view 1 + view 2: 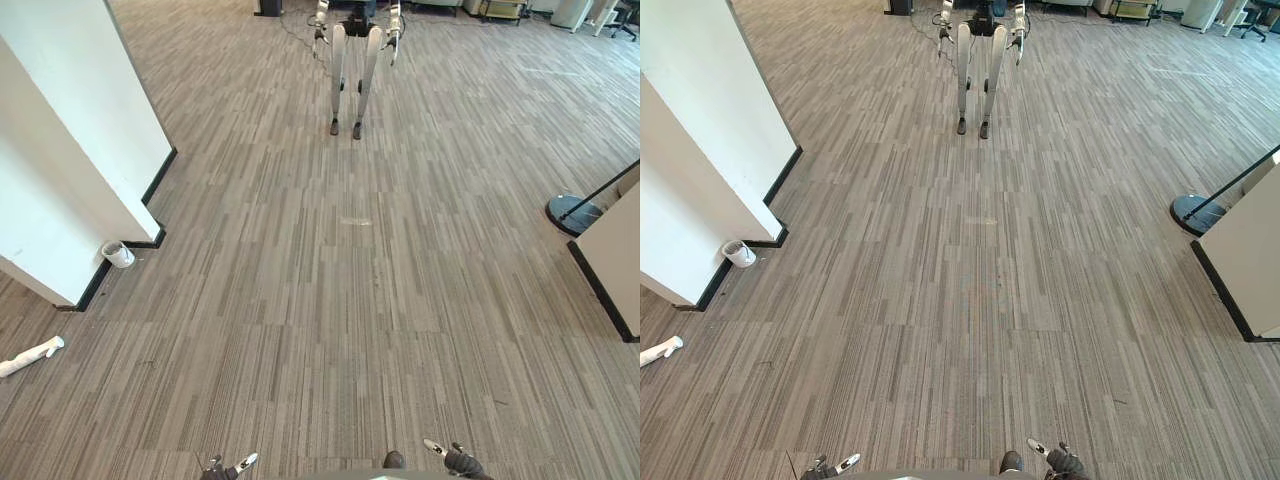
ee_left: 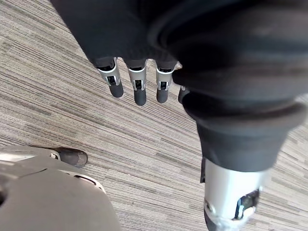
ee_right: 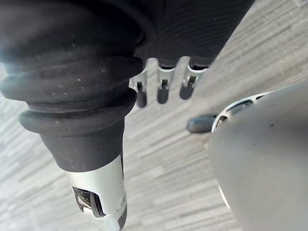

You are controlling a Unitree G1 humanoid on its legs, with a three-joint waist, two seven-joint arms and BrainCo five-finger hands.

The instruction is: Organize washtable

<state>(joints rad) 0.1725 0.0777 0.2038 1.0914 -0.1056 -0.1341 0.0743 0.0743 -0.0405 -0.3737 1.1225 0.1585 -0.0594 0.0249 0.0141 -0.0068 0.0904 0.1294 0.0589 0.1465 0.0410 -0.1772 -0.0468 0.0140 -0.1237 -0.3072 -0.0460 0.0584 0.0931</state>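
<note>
In the left eye view, your left hand (image 1: pixel 232 468) sits at the bottom edge, left of centre. Your right hand (image 1: pixel 452 458) sits at the same edge further right. Both hang low over the striped floor (image 1: pixel 340 300), well apart from each other and from everything lying on it. The cup (image 1: pixel 118 254) is on the floor at the foot of the white wall (image 1: pixel 80 150), just beside the dark skirting at its corner. You cannot tell whether it stands upright or is tipped. A white tube-shaped object (image 1: pixel 30 356) lies flat on the floor at the far left, nearer to you than the cup. Far ahead, another robot (image 1: pixel 352 70) stands on two legs. To your right, a black round base (image 1: pixel 570 213) with a slanted pole sits near a white panel (image 1: pixel 615 250).

The right eye view gives you the same layout: cup by the wall corner, tube at the left edge, hands low at the bottom.

In the left wrist view, your left hand's fingers (image 2: pixel 139 89) point straight down at the floor in an even row. They are relaxed and uncurled, with the thumb (image 2: pixel 231 207) held apart from them. The hand has hold of nothing.

In the right wrist view, your right hand hangs the same way. Its fingers (image 3: pixel 162 91) are straight and aimed at the floor, its thumb (image 3: pixel 98 197) is off to one side, and the hand is slack and empty.
</note>
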